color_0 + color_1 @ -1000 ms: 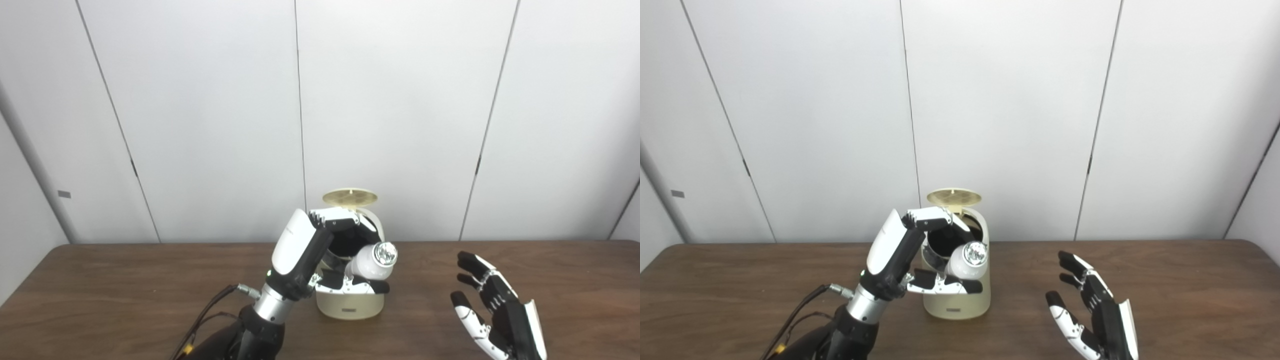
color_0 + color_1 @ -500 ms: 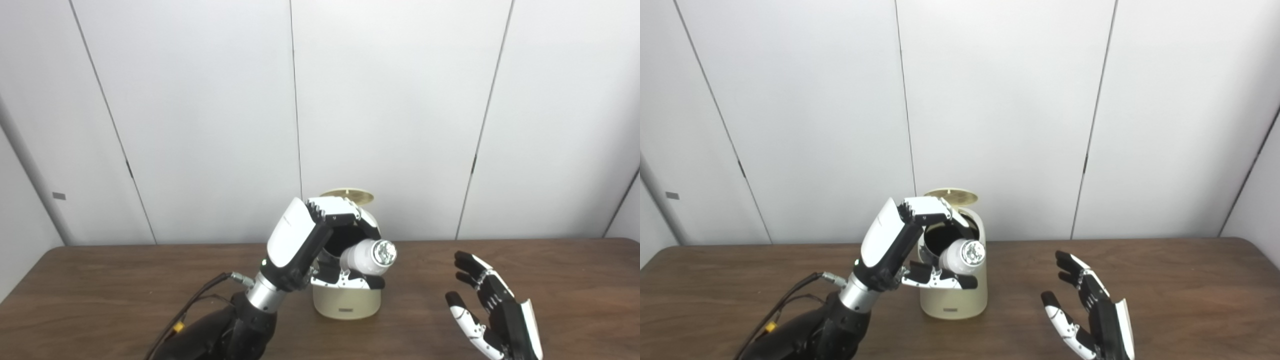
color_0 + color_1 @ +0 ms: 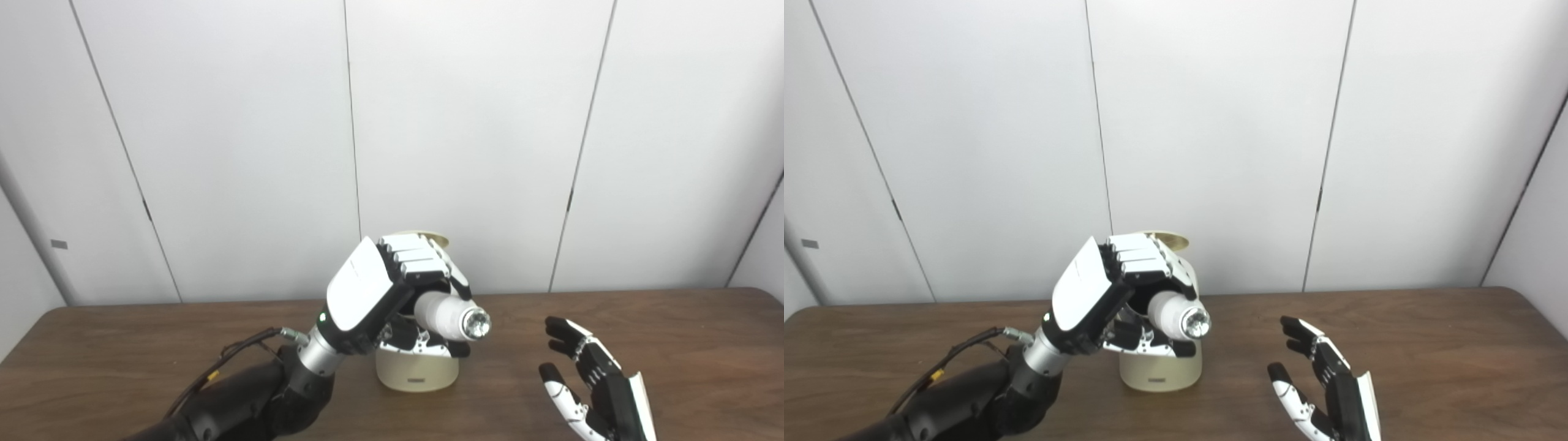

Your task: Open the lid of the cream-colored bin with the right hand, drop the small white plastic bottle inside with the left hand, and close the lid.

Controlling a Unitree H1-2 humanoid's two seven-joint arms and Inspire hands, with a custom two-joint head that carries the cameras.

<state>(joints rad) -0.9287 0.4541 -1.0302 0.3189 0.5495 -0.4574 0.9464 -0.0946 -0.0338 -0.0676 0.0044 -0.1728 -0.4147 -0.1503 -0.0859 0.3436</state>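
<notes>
- Left hand (image 3: pixel 392 288): fingers wrapped over the top and thumb under, clamped on the small white plastic bottle (image 3: pixel 450 315); arm in from the lower left.
- Bottle lying roughly level in that grip, silvery end poking out past the fingers toward the right, not yet over the opening by the look of it.
- Directly under and behind the hand: cream-colored bin (image 3: pixel 416 373), only its lower front showing; lid (image 3: pixel 429 235) up, edge just visible above the knuckles.
- Mouth of the bin hidden by the hand, so cannot tell how well the bottle lines up with it.
- Risks, as a judgement: released level, likely to bridge the rim or roll off onto the table (image 3: pixel 122 343); fingers close to the raised lid, so a nudge could knock it shut early or shove the light bin.
- Well off to the right of the bin: right hand (image 3: pixel 591 386), palm facing the bin, fingers spread, holding nothing, low over the table.
</notes>
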